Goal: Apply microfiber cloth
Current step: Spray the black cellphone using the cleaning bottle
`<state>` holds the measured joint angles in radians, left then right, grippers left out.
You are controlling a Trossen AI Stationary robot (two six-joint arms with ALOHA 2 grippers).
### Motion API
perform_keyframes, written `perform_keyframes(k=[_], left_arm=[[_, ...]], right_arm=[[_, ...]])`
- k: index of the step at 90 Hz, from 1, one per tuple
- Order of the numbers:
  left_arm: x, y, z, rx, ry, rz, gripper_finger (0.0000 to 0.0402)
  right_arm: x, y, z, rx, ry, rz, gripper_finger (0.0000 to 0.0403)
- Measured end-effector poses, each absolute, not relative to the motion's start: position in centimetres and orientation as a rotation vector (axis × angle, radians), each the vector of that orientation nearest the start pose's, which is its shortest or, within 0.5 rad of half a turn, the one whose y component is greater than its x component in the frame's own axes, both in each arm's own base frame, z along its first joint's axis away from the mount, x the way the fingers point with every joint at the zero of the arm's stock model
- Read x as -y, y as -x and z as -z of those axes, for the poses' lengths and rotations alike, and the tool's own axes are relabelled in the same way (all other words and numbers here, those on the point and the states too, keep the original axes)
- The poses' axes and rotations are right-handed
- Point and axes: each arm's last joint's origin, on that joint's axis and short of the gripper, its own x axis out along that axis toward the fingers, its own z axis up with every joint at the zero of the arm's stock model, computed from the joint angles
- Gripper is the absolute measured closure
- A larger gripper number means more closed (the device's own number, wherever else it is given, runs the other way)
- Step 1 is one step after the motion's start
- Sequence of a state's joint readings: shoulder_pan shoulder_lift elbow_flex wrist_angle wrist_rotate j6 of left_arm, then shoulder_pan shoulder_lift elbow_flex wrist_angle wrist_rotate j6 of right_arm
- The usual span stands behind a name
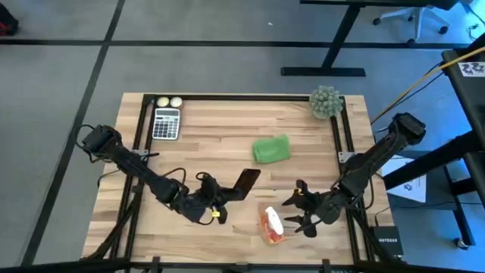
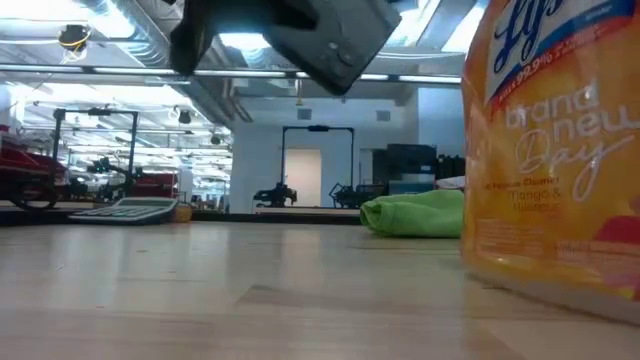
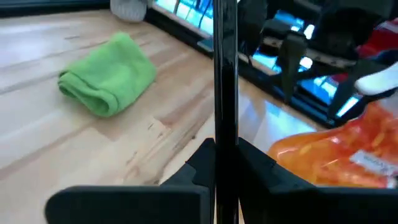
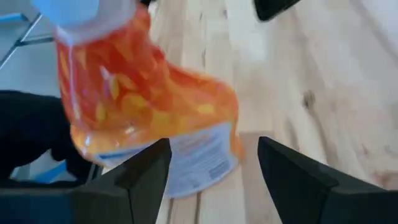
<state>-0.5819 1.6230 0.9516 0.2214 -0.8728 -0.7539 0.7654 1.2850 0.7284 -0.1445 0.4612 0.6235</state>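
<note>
Lettering on the orange spray bottle (image 2: 555,150) reads "Ly…" in blue at the top, then "brand new Day" in pale script, with small print beneath that looks like "Mango &" something; a line near the top includes "99.9%". The bottle stands upright near the front edge of the counter (image 1: 227,136), its white trigger head (image 1: 274,221) on top, and its contents cannot be made out through the printed wrap. The right hand (image 1: 305,212) sits just beside the bottle, its fingers (image 4: 292,180) spread apart with the bottle's base ahead of them, not clamped on it. The left hand (image 1: 220,199) is near the front edge, toward the middle, closed on a black phone (image 1: 246,180) which it holds raised off the counter; in the left wrist view the phone shows edge-on between the fingers. The microfiber cloth (image 1: 271,149), bright green and folded into a soft bundle, rests on the wood right of centre, apart from both hands. A calculator (image 1: 166,123) lies at the far left corner beside two pale balls (image 1: 169,101), and a spiky ball plant (image 1: 325,101) stands at the far right corner.
</note>
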Motion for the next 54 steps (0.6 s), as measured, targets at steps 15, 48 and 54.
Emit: perform_keyframes(k=[15,48,54], left_arm=[[16.9,-29.7,-22.4,-0.211,0.438,-0.390,0.0384],[16.9,-29.7,-22.4,-0.212,0.437,-0.390,0.0384],[16.8,-29.7,-22.4,-0.213,0.430,-0.391,0.0384]], right_arm=[[-16.8,-19.5,-21.9,-0.602,-0.187,-0.059,0.0113],[-17.0,-19.9,-23.6,-0.593,-0.180,-0.042,0.0025],[-17.1,-20.0,-24.3,-0.600,-0.170,-0.041,0.0017]])
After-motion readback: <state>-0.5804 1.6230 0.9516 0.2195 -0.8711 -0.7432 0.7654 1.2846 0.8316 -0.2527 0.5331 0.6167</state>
